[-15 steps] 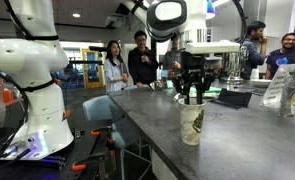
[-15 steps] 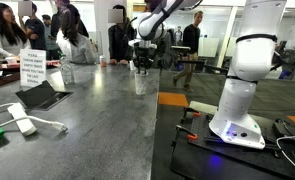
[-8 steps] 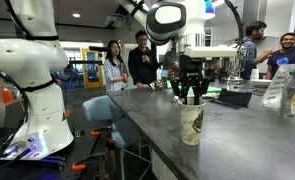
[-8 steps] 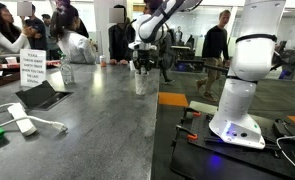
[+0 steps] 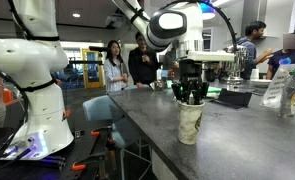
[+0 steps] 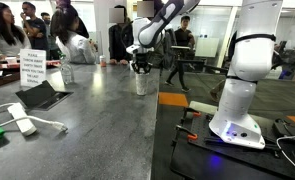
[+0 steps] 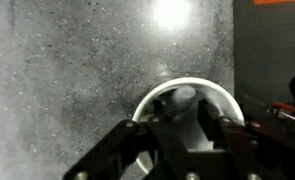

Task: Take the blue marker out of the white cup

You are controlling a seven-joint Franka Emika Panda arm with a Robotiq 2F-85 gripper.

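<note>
The white cup (image 5: 190, 123) stands on the grey speckled counter; it also shows in the second exterior view (image 6: 140, 84). My gripper (image 5: 192, 97) hangs straight above it with its fingertips at the cup's mouth, as the exterior view (image 6: 140, 69) also shows. In the wrist view the cup's rim (image 7: 147, 101) curves around my gripper (image 7: 181, 113), whose jaws stand apart inside the rim. A blurred pale grey rounded shape (image 7: 182, 96) sits between them; I cannot tell whether it is the blue marker. No dark blue stick shows clearly.
A printed sign (image 6: 32, 68), a dark tablet (image 6: 42, 95) and a white device with a cable (image 6: 22, 125) lie on the counter. A clear container (image 5: 278, 92) stands further along. The counter edge (image 6: 152, 120) runs next to the robot base (image 6: 242, 115). People stand behind.
My gripper has come down a little, from just above the cup to its mouth. The cup has not moved.
</note>
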